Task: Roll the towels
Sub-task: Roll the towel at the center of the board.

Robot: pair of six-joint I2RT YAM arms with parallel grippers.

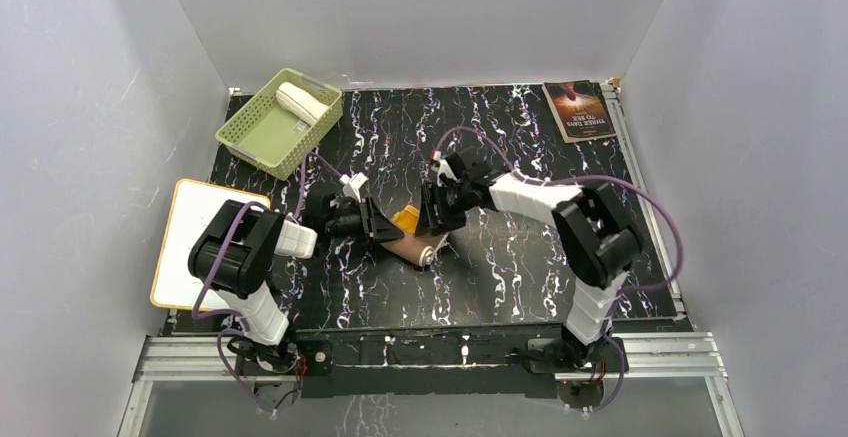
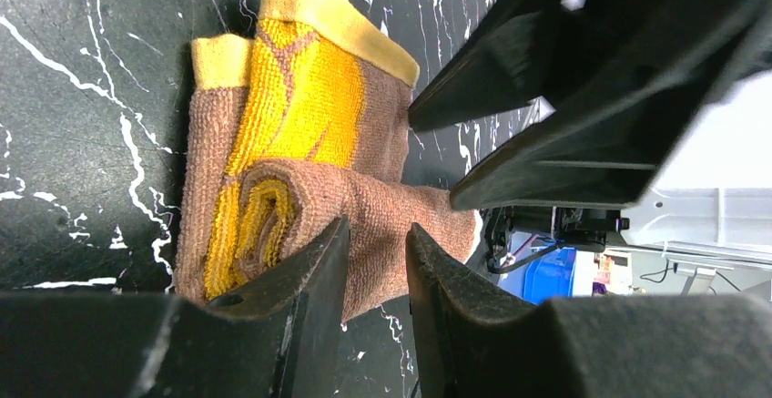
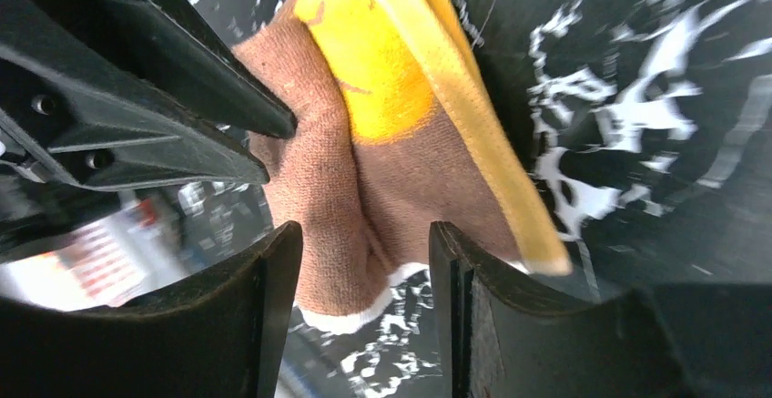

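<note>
The mustard-yellow towel point(image 1: 420, 240) with its tan-brown side lies partly rolled at the middle of the black marbled mat. In the left wrist view its rolled tan part point(image 2: 364, 207) lies just past my left gripper point(image 2: 378, 227), whose jaws stand a little apart with cloth showing in the gap. My right gripper point(image 3: 364, 229) is open, and the tan roll point(image 3: 319, 188) sits between its fingertips. In the top view the left gripper point(image 1: 383, 229) and right gripper point(image 1: 436, 223) face each other across the towel. The cream-white towel point(image 1: 299, 101) lies rolled in a green basket point(image 1: 250, 135).
The green basket stands at the back left of the mat. A dark-covered book point(image 1: 579, 109) lies at the back right corner. A white board with an orange edge point(image 1: 195, 242) lies at the left, beside the left arm. Grey walls close in three sides.
</note>
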